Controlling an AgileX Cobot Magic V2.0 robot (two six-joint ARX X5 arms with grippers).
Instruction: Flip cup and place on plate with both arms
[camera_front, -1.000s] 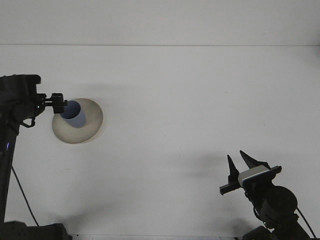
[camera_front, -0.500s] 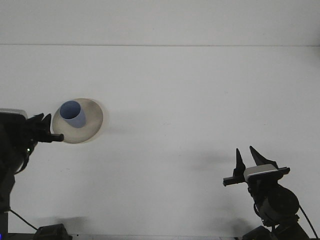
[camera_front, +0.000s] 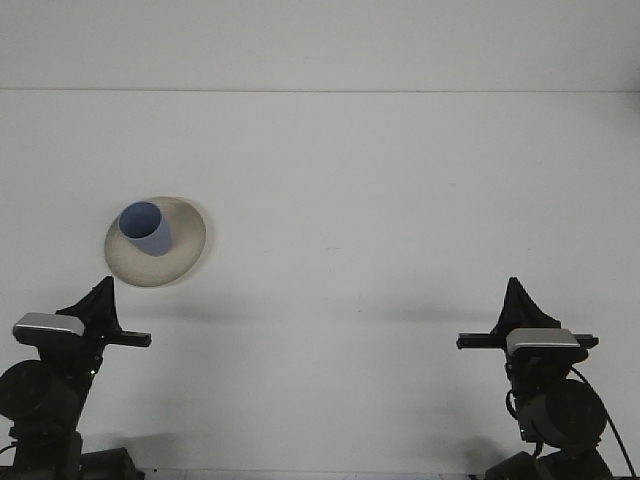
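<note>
One blue cup (camera_front: 146, 227) stands upright on a beige plate (camera_front: 185, 255) at left, both grippers, left (camera_front: 100, 297) and right (camera_front: 517, 300), near, fingers together.

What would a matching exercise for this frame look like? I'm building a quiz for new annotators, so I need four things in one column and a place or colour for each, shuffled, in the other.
Things:
1. cup
2. plate
3. left pincer
4. right pincer

Descriptions:
A. low on the right side of the table, away from the dishes
B. blue, standing on the plate with its mouth up
C. beige, left of the table's middle
D. just below the plate, touching nothing

Pairs: 1-B, 2-C, 3-D, 4-A
</note>
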